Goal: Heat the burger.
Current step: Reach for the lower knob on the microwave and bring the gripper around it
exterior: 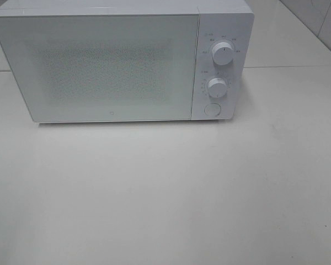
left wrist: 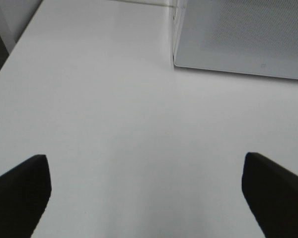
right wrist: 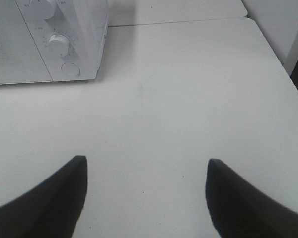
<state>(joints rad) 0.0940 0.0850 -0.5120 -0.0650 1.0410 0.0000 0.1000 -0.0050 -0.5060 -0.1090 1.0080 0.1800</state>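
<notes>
White microwave (exterior: 110, 66) at back of table (exterior: 165, 193), door (exterior: 99, 66) shut, its panel frosted with a fine dot pattern. Small round mark (exterior: 111, 116) low on the door, too small to make out; no brand name legible. Control strip on the right side: upper knob (exterior: 223, 54), lower knob (exterior: 216, 86), round button (exterior: 212, 109) beneath. Tiny printing rings both knobs, unreadable in every view. Table white, matt, faintly speckled; a seam (exterior: 287, 67) runs across it beside the microwave. Tiled wall (exterior: 320, 22) at far right corner. High view shows the microwave whole but neither arm. Left wrist view catches only the microwave's near left corner and the mark, plus a dark strip past the table edge. Right wrist view catches the control strip, the seam and the table's right edge. Left claw (left wrist: 145, 156): fingers spread wide over bare table, gripping nothing. Right claw (right wrist: 146, 160): fingers apart, bare table between, gripping nothing. Burger: cannot tell where it is; no view shows it.
</notes>
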